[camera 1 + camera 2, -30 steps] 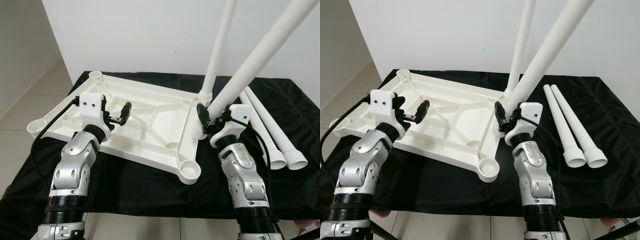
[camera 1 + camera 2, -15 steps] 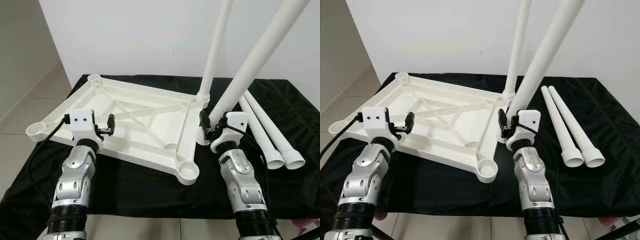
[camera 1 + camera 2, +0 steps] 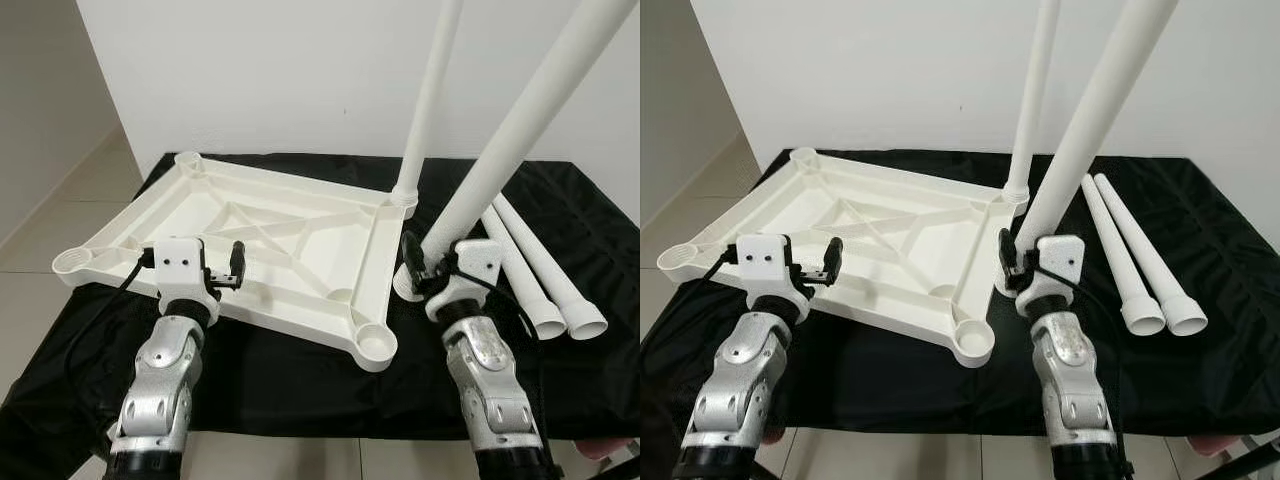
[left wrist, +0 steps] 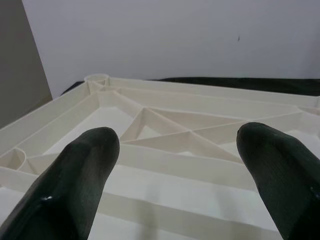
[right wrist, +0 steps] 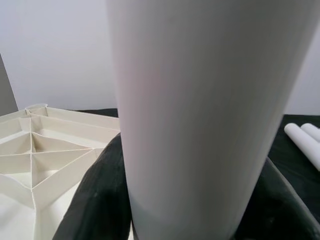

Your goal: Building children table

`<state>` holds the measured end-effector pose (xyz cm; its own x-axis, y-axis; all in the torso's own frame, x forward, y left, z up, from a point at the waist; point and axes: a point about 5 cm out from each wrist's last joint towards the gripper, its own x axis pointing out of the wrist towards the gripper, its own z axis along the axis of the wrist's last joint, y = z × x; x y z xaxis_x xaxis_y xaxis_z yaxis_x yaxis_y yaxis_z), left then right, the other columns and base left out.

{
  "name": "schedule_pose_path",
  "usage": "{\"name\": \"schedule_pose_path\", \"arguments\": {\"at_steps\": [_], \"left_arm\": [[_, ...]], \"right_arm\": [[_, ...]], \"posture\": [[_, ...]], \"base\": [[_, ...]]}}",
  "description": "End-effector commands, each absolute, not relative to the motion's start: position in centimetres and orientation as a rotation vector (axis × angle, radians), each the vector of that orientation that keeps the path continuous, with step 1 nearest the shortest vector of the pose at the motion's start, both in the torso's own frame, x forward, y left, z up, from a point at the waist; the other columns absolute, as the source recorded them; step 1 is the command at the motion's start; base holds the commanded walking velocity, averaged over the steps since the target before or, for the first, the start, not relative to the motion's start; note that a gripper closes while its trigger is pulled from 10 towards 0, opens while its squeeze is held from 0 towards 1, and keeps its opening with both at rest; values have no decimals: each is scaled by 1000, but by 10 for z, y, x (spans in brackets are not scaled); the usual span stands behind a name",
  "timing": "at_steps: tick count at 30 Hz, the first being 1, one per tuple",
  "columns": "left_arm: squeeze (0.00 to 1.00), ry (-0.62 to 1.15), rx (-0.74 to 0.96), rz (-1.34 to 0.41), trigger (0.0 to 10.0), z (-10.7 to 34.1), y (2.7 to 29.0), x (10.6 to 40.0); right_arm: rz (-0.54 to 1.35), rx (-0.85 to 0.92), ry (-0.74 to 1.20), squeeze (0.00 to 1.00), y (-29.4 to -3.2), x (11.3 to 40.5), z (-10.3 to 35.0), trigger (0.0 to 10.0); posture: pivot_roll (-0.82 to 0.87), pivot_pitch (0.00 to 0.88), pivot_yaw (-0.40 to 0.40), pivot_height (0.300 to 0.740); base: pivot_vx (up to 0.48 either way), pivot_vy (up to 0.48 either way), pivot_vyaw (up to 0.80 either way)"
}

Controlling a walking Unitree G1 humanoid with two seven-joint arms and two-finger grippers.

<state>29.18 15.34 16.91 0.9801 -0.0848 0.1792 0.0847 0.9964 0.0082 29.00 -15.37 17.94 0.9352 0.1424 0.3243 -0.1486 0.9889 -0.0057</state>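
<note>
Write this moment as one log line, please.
right gripper: shut on white plastic table leg | left gripper: open over upturned white plastic tabletop | two spare white legs: on black cloth

Bright, even indoor light with soft shadows; head views are sharp (no glare), while the left gripper's fingers look blurred up close.

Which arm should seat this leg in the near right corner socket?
Right. The right gripper is shut on the long white plastic leg, whose foot hangs off the white ribbed tabletop's right edge, behind the open corner socket. The left gripper hovers open at the near left edge.
</note>
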Motion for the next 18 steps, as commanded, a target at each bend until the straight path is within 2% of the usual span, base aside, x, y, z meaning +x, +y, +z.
{"name": "schedule_pose_path", "arguments": {"at_steps": [1, 8, 18], "left_arm": [[0, -180, 17, -98, 10000, 171, 150, 290], [0, -212, 48, -38, 10000, 181, 152, 288], [0, -211, 166, -99, 10000, 174, 154, 290]], "right_arm": [[159, 8, -347, 0, -151, 288, 185, 10000], [154, -14, -356, 0, -150, 273, 187, 10000], [168, -113, -326, 0, -155, 279, 176, 10000]], "posture": [[-98, 0, 54, 740], [-96, 10, 72, 740], [-87, 35, 54, 740]], "base": [[0, 0, 0], [0, 0, 0], [0, 0, 0]]}}
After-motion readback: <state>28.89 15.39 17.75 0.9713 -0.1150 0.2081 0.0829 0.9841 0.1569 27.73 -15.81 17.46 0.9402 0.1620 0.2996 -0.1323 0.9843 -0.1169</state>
